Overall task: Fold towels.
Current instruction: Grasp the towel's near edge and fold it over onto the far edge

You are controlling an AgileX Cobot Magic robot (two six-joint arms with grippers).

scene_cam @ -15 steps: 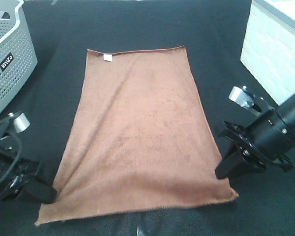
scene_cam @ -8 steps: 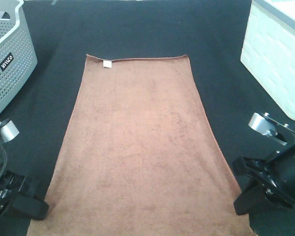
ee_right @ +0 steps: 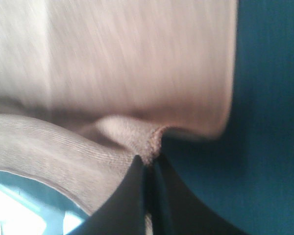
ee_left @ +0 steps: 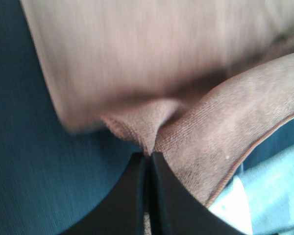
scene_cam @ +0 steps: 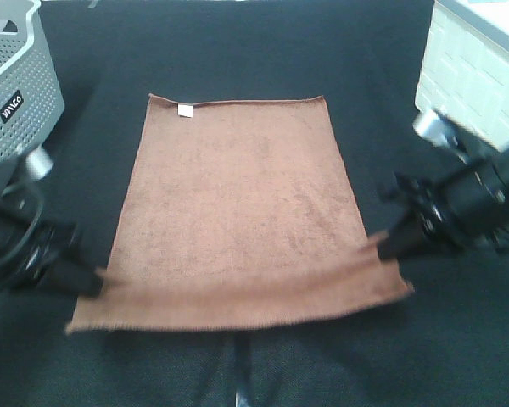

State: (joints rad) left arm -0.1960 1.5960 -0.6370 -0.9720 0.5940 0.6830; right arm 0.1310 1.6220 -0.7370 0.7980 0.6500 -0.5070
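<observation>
While the left gripper (ee_left: 148, 156) and right gripper (ee_right: 148, 164) clench the 2 corners of the towel (scene_cam: 237, 195) farthest from the white tag (scene_cam: 186, 109), best carry both level toward the tag's hem.

Left arm (scene_cam: 42, 254), right arm (scene_cam: 483, 195): both matte black, each capped by a silver knob (scene_cam: 36, 163). Black cable (scene_cam: 27, 222) loops the left; claw fingers (ee_left: 130, 196) are black wedges.
</observation>
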